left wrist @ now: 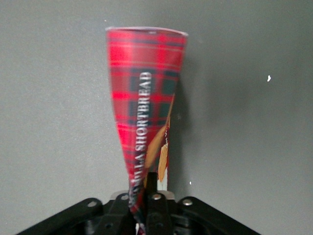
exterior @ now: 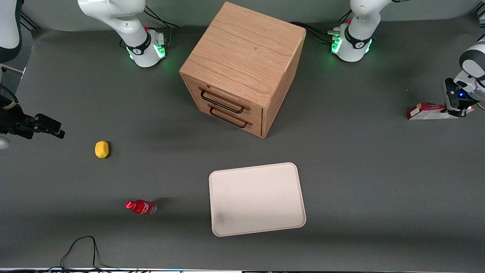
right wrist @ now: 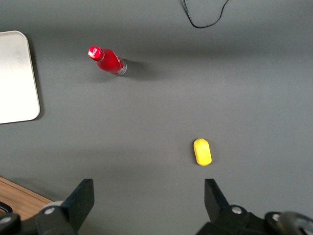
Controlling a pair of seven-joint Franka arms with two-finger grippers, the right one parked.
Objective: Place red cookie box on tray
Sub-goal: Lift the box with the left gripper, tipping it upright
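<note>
In the front view, your gripper point(exterior: 456, 110) is at the working arm's end of the table, down near one end of the red cookie box point(exterior: 426, 111), which lies flat on the mat. The tray point(exterior: 257, 199) sits well apart from it, nearer the front camera than the wooden drawer cabinet point(exterior: 242, 68), with nothing on it.

In the left wrist view, the red cookie box point(left wrist: 145, 105) runs straight out from the gripper point(left wrist: 146, 196), and the jaws stand narrow, pinching the box across its body. You are holding a long, slim carton between its middle and one end, so more of its length hangs free on one side. Judging from that, it could droop or swing when lifted, twist in the pads, or have its cardboard crushed. A sagging free end could also catch the tray's low rim.

In the right wrist view you see the tray point(right wrist: 14, 78) edge, a small red bottle point(right wrist: 108, 60) and a yellow lemon-like object point(right wrist: 202, 152), the last two far from your carry path.
</note>
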